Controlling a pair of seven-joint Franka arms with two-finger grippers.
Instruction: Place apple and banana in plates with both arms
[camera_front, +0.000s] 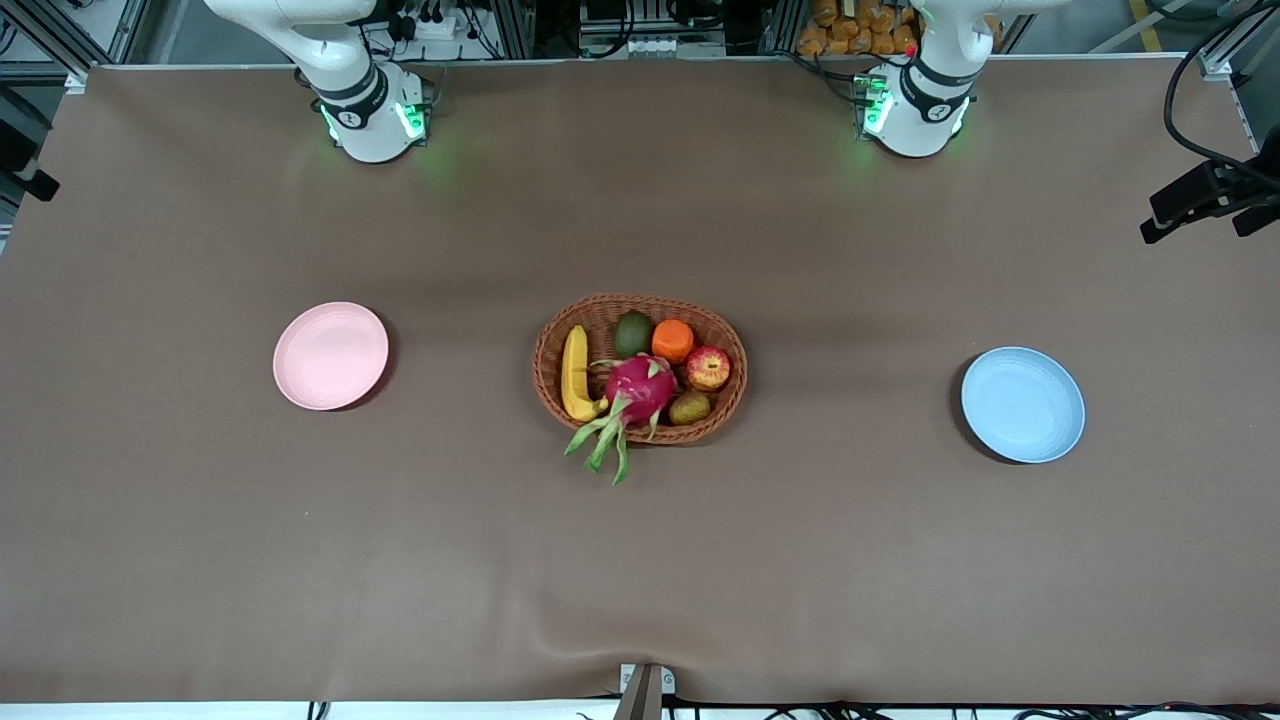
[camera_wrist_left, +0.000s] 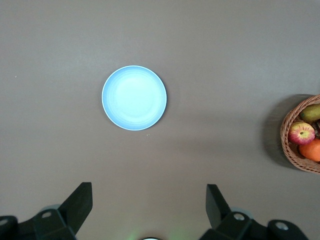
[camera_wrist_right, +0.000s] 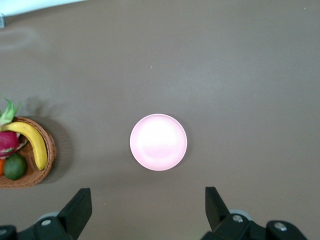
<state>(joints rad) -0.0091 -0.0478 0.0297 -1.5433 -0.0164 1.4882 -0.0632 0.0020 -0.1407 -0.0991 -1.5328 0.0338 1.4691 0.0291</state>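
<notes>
Start – nothing picked yet
Apple (camera_front: 707, 367) and banana (camera_front: 574, 374) lie in basket (camera_front: 640, 305), frame centre; both plates bare. Left tool (camera_wrist_left: 147, 205) and right tool (camera_wrist_right: 147, 205) gape apart – next, 2 reaches.

Open table around a crowded wicker basket

The wicker basket (camera_front: 640, 367) at mid-table is the only cluttered spot: banana (camera_front: 575, 374), dragon fruit (camera_front: 640, 390), apple (camera_front: 708, 368), orange (camera_front: 673, 340) and two greenish fruits lie packed touching one another, leaving little finger room between them. Toward the right arm's end from the basket, bare cloth leads to the pink plate (camera_front: 331, 355); toward the left arm's end, likewise to the blue plate (camera_front: 1023, 404).
</notes>
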